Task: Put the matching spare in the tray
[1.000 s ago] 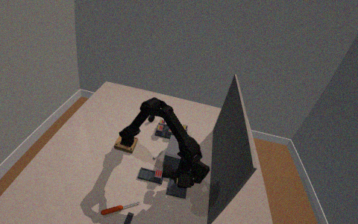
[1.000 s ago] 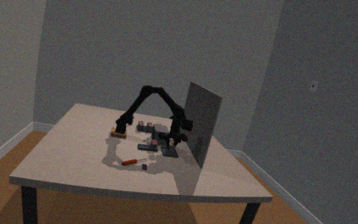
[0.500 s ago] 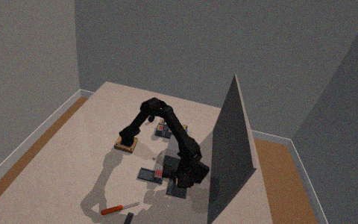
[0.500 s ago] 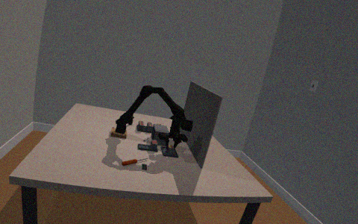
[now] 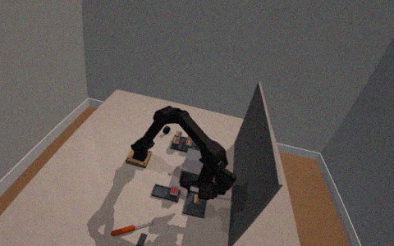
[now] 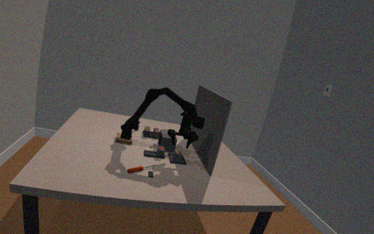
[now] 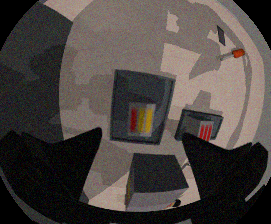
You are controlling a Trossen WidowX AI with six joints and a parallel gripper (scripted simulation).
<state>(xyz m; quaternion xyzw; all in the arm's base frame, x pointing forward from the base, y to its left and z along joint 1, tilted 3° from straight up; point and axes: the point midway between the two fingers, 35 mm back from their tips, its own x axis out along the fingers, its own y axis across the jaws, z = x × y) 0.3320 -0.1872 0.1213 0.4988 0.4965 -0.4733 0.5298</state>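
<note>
The fingers stand spread wide and empty above the spare [image 7: 142,106], which lies flat ahead in the dark tray, its long axis pointing away from them.

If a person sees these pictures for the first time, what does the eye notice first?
The black arm arches over the table toward a tall grey panel standing on the right. Its open hand hangs above a light spare with red and yellow stripes, lying in a dark tray. Nearer the front edge, a bright orange-handled screwdriver stands out.
</note>
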